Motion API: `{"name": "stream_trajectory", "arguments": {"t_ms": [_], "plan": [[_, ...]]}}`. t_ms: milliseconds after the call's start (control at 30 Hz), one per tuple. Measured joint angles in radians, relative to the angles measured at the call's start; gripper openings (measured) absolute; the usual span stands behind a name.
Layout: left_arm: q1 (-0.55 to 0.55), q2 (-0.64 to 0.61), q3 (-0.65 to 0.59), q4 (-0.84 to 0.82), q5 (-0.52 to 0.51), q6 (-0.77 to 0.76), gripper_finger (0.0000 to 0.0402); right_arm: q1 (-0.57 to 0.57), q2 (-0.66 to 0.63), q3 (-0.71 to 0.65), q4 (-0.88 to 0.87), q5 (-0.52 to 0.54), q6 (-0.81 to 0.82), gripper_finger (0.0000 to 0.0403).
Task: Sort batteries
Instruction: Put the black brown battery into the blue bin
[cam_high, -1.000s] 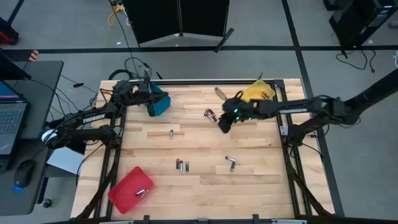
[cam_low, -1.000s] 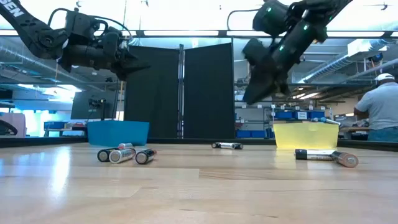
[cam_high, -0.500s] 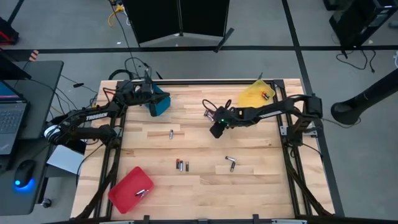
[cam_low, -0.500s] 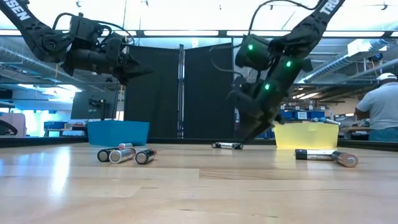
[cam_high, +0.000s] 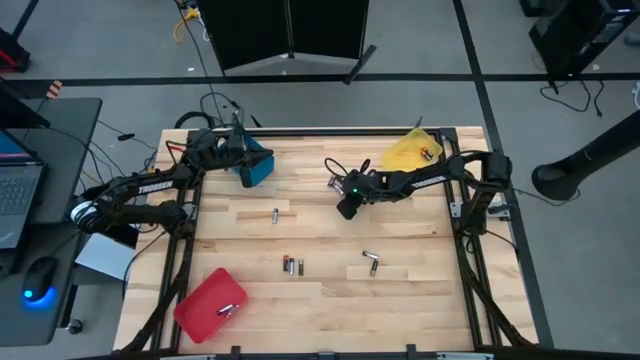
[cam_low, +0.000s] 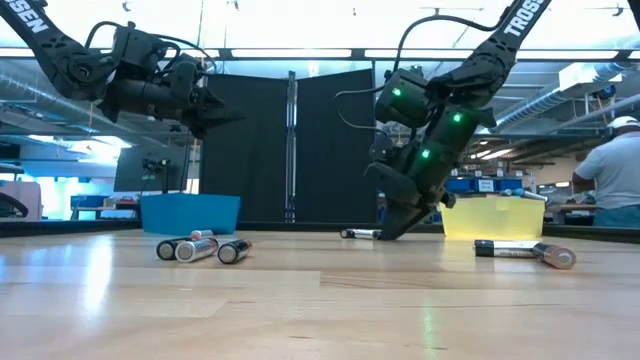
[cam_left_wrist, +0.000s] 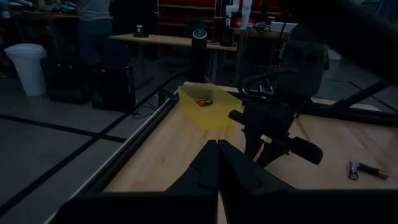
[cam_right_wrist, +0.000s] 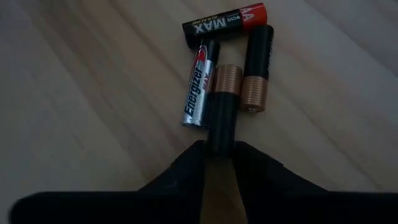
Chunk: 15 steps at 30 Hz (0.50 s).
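The left tool (cam_high: 243, 160) hangs shut and idle above the blue tray (cam_high: 258, 165), out of the way. Loose batteries (cam_high: 291, 265) lie mid-tabletop. The right tool (cam_high: 345, 208) is down on a four-cell cluster (cam_right_wrist: 227, 62), its fingers (cam_right_wrist: 180, 171) closing round a copper-topped cell (cam_right_wrist: 222, 109), probably bound for the yellow tray (cam_high: 405, 155).

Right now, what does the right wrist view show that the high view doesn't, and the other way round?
Only the right wrist view shows four batteries bunched together: a silver Energizer cell, a black and red MAX cell and two copper-topped cells, one between the right gripper fingers. Only the high view shows the blue tray, yellow tray, red tray and left gripper. Both show the wooden table.
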Motion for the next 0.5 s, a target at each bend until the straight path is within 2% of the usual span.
{"name": "stream_trajectory", "arguments": {"t_ms": [133,500], "plan": [[0.0,0.0,0.0,-0.009,0.0,-0.005,0.0008,0.0,-0.001,0.0,0.0,-0.001,0.0,0.0052],[0.0,0.0,0.0,-0.008,0.0,-0.04,0.0008,0.01,-0.027,-0.004,-0.015,-0.014,0.011,0.0052]]}}
